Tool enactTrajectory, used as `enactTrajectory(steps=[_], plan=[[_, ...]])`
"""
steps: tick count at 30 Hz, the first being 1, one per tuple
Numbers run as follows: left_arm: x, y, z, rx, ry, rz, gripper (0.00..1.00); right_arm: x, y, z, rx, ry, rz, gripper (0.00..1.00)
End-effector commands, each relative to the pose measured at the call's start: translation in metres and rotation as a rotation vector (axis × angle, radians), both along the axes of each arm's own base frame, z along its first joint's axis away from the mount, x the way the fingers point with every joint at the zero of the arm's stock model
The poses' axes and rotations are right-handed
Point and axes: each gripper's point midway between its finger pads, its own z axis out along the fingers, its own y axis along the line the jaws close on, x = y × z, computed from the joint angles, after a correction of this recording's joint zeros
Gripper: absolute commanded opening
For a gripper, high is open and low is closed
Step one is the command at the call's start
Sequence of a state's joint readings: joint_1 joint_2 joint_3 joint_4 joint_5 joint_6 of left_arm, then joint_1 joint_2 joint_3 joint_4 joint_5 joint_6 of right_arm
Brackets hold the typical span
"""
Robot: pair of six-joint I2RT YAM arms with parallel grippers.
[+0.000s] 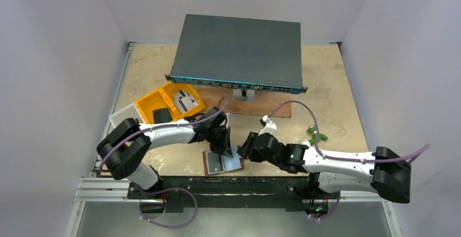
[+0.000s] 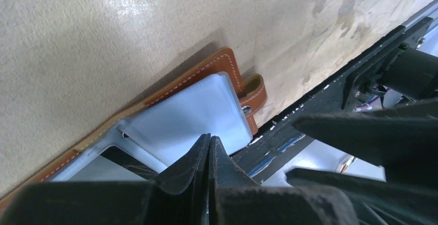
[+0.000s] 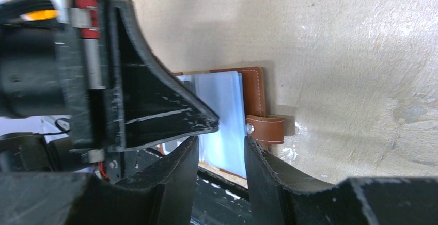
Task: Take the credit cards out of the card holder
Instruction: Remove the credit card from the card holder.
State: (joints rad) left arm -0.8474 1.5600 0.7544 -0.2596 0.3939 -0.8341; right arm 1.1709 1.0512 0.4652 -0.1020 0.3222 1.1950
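The card holder (image 1: 209, 167) lies open near the table's front edge, brown leather (image 2: 219, 62) with pale clear pockets (image 2: 191, 111) and a strap tab (image 3: 268, 129). A dark credit card (image 2: 121, 160) shows inside one pocket. My left gripper (image 1: 224, 151) is shut, its tips (image 2: 209, 138) over the pale pocket with nothing visible between them. My right gripper (image 1: 243, 151) stands just right of the holder, open (image 3: 219, 140), with the pocket's edge (image 3: 222, 106) showing beyond its gap. More cards (image 1: 185, 101), pale with dark stripes, lie in the yellow tray (image 1: 148, 105).
A large dark network switch (image 1: 239, 49) sits on a wooden block (image 1: 261, 102) at the back. A clear plastic box (image 1: 120, 118) adjoins the yellow tray. A small green object (image 1: 315, 135) lies at right. The metal rail (image 1: 217, 185) runs along the front edge.
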Motion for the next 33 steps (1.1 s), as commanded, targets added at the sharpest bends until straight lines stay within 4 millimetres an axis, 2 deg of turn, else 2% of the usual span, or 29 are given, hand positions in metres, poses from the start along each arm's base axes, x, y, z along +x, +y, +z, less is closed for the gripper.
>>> enactTrajectory(steps=[1, 10, 13, 15, 18, 21, 27, 33], plan=[[0.009, -0.006, 0.028, -0.049, -0.081, -0.002, 0.01, 0.005, 0.014, 0.010, 0.011, -0.016, 0.023, 0.38], [0.004, 0.013, 0.026, -0.010, -0.104, 0.026, 0.02, 0.008, 0.027, 0.016, 0.003, -0.038, 0.059, 0.37], [0.007, 0.032, 0.026, 0.040, -0.136, 0.071, 0.03, 0.006, 0.036, 0.019, 0.011, -0.043, 0.103, 0.37], [0.011, 0.049, 0.025, 0.089, -0.162, 0.115, 0.07, 0.003, 0.049, 0.020, 0.036, -0.051, 0.161, 0.37], [0.013, 0.073, 0.021, 0.153, -0.177, 0.165, 0.08, -0.002, 0.064, 0.012, 0.022, -0.034, 0.230, 0.37], [0.011, 0.086, 0.017, 0.166, -0.172, 0.200, 0.08, -0.004, 0.074, 0.004, 0.009, -0.021, 0.272, 0.37], [0.007, 0.095, 0.003, 0.198, -0.157, 0.216, 0.07, -0.009, 0.091, -0.007, 0.010, 0.002, 0.344, 0.37], [0.002, 0.099, -0.006, 0.205, -0.142, 0.226, 0.06, -0.011, 0.097, -0.016, 0.004, 0.019, 0.365, 0.37]])
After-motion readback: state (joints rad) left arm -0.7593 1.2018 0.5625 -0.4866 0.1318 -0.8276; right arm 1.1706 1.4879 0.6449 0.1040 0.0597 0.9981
